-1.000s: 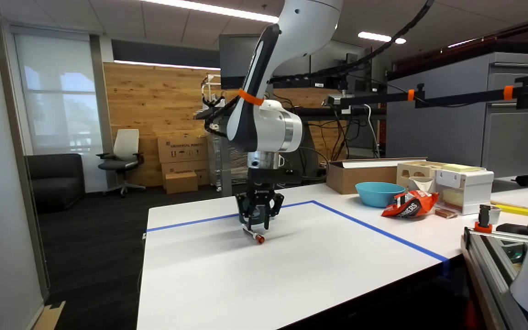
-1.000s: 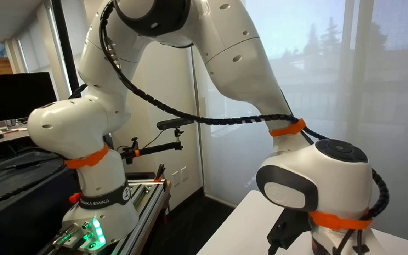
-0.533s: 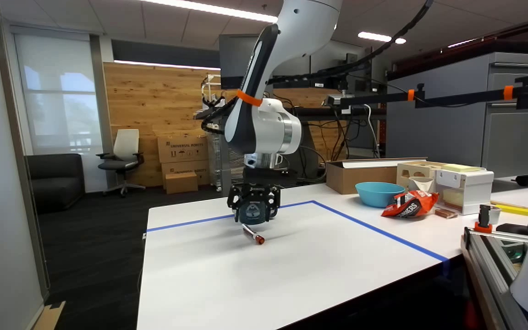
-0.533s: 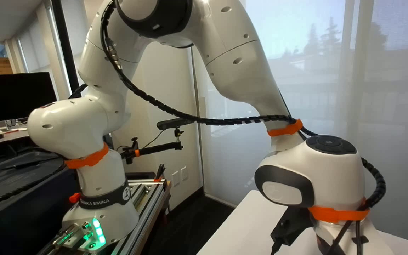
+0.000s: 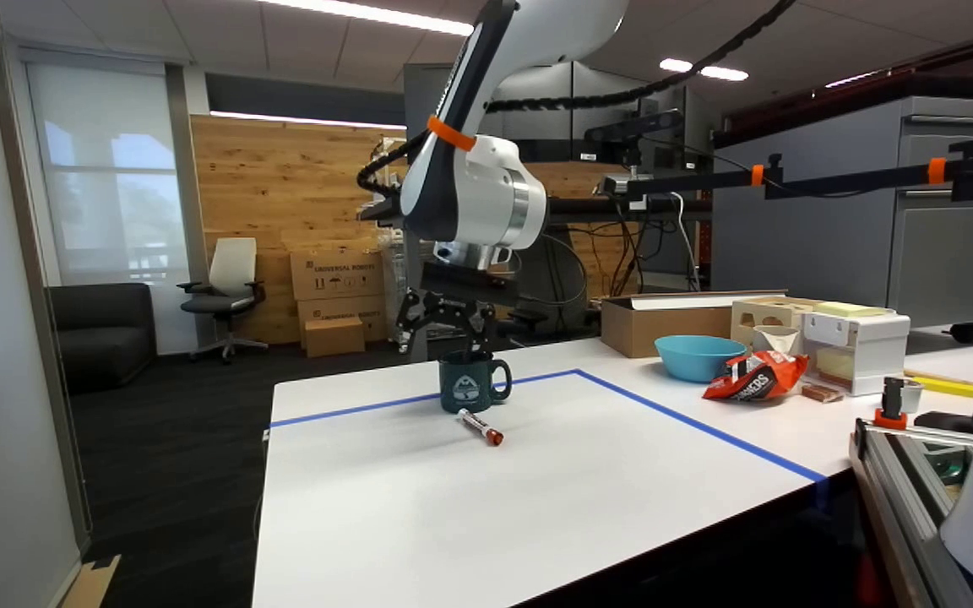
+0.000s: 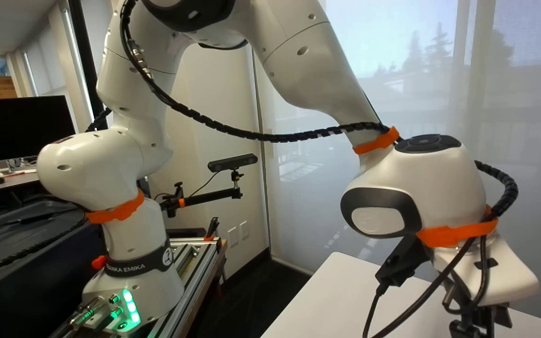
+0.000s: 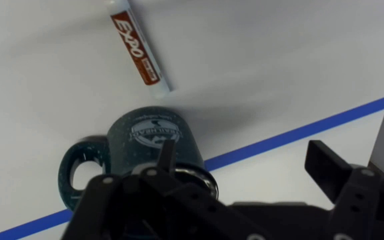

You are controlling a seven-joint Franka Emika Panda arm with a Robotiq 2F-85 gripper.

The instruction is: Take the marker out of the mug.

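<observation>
The marker (image 5: 480,426), white with a red-brown label and a reddish end, lies on the table just in front of the mug (image 5: 463,390). Close up in the wrist view, the marker (image 7: 135,48) shows its label, and the dark teal mug (image 7: 152,133) stands upright with its handle to the left. My gripper (image 5: 443,344) is tilted above the mug, jaws wide apart. In the wrist view the gripper (image 7: 242,150) has bare table between its fingers; the left one overlaps the mug's rim. Whether it touches the rim I cannot tell.
Blue tape (image 5: 672,414) runs across the white table (image 5: 419,523). At the back right stand a blue bowl (image 5: 698,358), a red snack bag (image 5: 757,377), a cardboard box (image 5: 664,325) and a white container (image 5: 854,350).
The jaws have spread apart. My gripper has risen and tilted, uncovering the mug. The marker has shifted and turned slightly on the table, its reddish end moving right in the exterior view.
</observation>
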